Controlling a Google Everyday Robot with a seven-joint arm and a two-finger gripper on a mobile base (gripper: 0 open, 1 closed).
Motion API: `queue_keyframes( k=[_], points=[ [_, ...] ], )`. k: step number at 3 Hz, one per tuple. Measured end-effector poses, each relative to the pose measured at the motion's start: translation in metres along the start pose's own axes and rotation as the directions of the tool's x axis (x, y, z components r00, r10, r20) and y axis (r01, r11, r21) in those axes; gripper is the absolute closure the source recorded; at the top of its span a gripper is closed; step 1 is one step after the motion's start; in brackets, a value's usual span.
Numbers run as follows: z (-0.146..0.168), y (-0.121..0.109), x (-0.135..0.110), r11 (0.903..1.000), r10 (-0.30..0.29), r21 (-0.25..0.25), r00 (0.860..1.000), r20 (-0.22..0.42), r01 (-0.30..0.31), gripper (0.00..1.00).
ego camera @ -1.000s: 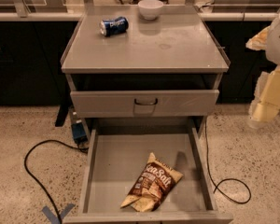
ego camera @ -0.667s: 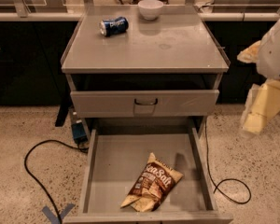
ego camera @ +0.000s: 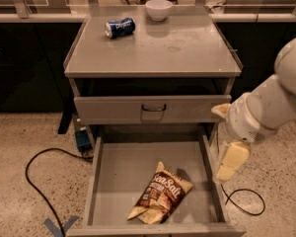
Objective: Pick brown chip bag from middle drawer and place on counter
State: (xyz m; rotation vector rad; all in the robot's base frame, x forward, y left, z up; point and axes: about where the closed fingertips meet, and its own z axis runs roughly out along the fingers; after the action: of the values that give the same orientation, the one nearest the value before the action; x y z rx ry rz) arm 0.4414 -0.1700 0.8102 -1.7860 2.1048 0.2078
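The brown chip bag (ego camera: 160, 195) lies flat on the floor of the open middle drawer (ego camera: 118, 174), right of centre and near the front edge, with its "Sea Salt" script facing up. The counter (ego camera: 153, 48) is the flat grey top of the cabinet above. My gripper (ego camera: 228, 163) hangs from the white arm at the right, pointing down over the drawer's right wall, a hand's width right of the bag and above it. It holds nothing.
A dented blue soda can (ego camera: 119, 27) and a white bowl (ego camera: 159, 9) sit at the back of the counter. A shut drawer front with a dark handle (ego camera: 153, 108) is above the open drawer. A black cable (ego camera: 37, 181) loops on the floor at the left.
My arm has swung in from the right edge and come lower, bringing the gripper over the drawer's right wall. The bag, can and bowl have not moved.
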Motion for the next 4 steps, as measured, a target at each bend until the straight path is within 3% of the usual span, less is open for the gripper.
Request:
queue_keyframes(
  k=[1,2,3,4],
  points=[
    [0.072,0.004,0.008,0.9996,-0.027,0.000,1.000,0.012,0.027,0.00],
    [0.154,0.004,0.030,0.9998,-0.021,0.005,1.000,-0.016,0.021,0.00],
    [0.156,-0.013,0.026,0.9970,-0.025,0.074,1.000,0.005,0.025,0.00],
    [0.157,-0.012,0.026,0.9971,-0.024,0.072,1.000,0.005,0.024,0.00]
  ],
)
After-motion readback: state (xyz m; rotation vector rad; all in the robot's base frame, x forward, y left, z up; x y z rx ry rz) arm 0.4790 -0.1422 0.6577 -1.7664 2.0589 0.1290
